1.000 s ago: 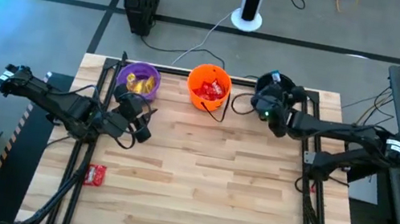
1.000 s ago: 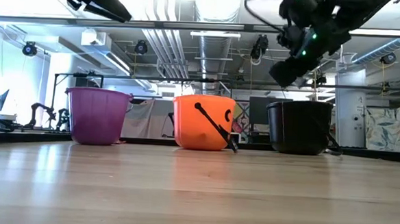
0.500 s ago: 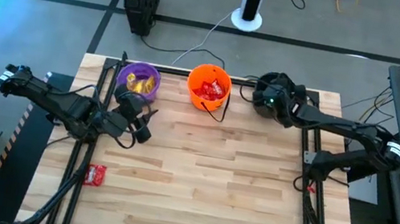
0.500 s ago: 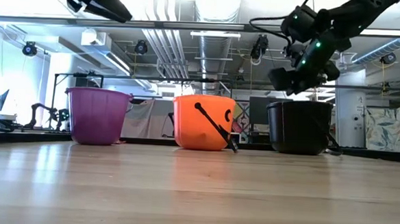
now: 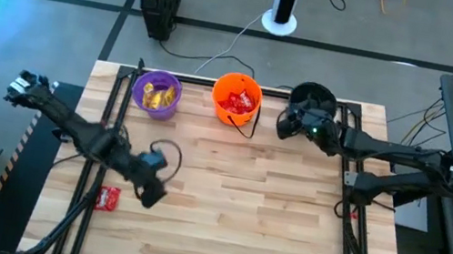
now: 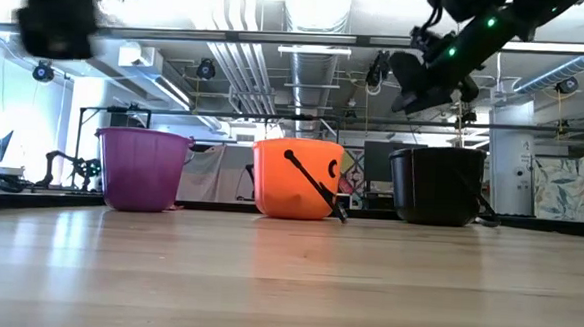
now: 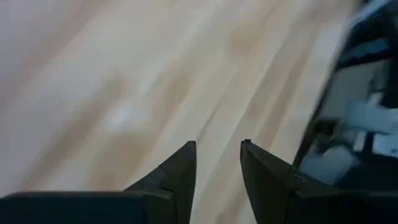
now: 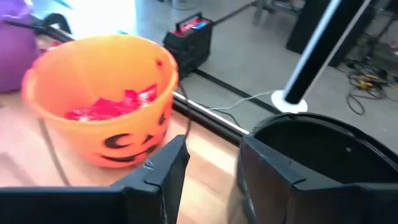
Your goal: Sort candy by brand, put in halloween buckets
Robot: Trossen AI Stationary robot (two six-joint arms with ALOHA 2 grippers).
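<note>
Left hand (image 5: 150,196) open and empty above surface (image 5: 238,221), near red candy (image 5: 108,198). Right hand (image 5: 285,124) open, empty, beside black bucket (image 5: 313,96); orange bucket (image 5: 237,98) and purple bucket (image 5: 156,93) alongside.

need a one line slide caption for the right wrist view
Right gripper, jaws open and empty, beside the orange bucket of red candy and the black bucket.
</note>
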